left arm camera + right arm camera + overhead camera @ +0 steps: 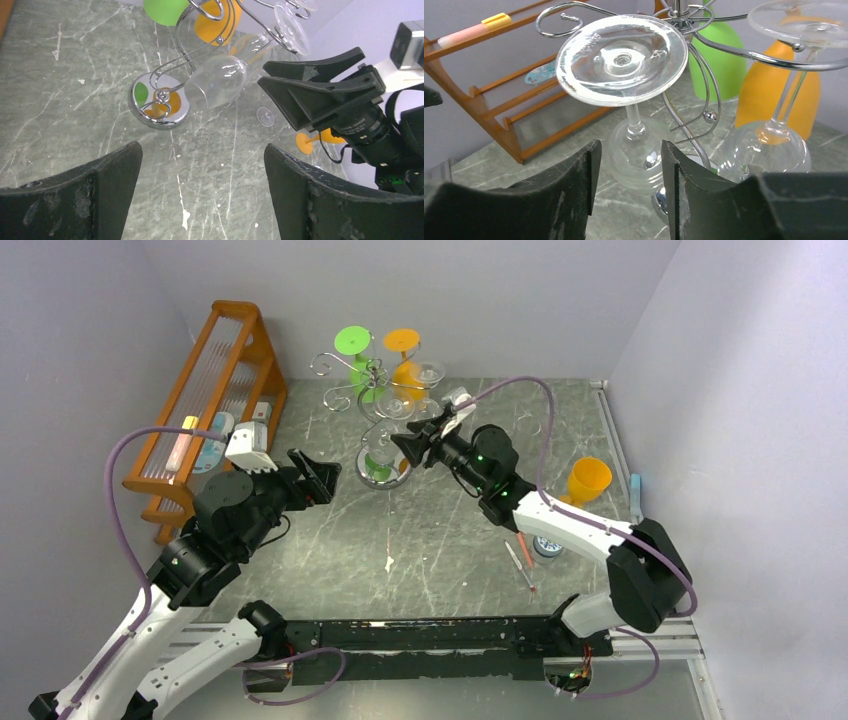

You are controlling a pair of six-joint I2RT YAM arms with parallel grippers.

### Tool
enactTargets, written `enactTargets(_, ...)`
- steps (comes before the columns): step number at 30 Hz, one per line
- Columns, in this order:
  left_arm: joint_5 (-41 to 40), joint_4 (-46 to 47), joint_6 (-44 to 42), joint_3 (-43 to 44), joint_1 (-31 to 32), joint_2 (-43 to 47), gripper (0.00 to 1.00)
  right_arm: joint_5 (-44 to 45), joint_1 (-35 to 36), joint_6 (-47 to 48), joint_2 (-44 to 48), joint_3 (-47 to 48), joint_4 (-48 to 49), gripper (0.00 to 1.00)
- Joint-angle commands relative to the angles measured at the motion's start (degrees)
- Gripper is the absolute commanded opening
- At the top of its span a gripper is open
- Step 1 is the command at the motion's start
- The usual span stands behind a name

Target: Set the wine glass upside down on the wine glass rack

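The silver wire wine glass rack point(372, 375) stands mid-table on its round mirrored base point(159, 105). A clear wine glass point(621, 57) hangs upside down from one of its arms, foot up and bowl point(217, 80) down and tilted. My right gripper point(630, 145) is open just in front of the bowl. Its fingertips point(265, 82) are close to the glass but apart from it. My left gripper point(202, 147) is open wide and empty over the table, to the left of the rack point(320, 472).
A second clear glass point(774, 140), a green glass point(719, 60) and an orange glass point(769, 85) also hang on the rack. An orange wooden slatted rack point(215, 390) stands at the left wall. An orange cup point(588, 480) and pens point(520, 560) lie at the right.
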State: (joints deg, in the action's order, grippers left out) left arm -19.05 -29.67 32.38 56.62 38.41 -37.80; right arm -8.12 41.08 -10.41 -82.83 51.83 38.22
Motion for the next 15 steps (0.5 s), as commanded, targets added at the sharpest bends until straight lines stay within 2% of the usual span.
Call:
enactTargets(1, -1.62, -1.32, -0.54, 1.58, 0.23, 0.06, 0.95, -1.3, -0.4, -0.04, 5.54, -2.26, -2.08, 0.52)
enactTargets(5, -5.78, -5.73, -4.95, 8.81, 0.3, -1.1, 0.96, 0.23, -0.53, 2.25, 12.7, -7.32, -4.69, 0.53)
enactTargets(9, -8.87, -6.81, -10.14, 13.3, 0.26, -0.63, 0.96, 6.68, -0.78, 3.01, 22.68, -13.04, -8.44, 0.54)
enactTargets(12, -8.54, -6.55, -13.38, 15.11, 0.23, -0.14, 0.96, 17.09, -0.83, 1.32, 28.88, -13.87, -15.42, 0.55)
enactTargets(15, -7.84, -5.97, -15.14, 15.3, 0.3, 0.17, 0.96, 31.14, -1.22, -1.89, 31.64, -10.17, -25.45, 0.59)
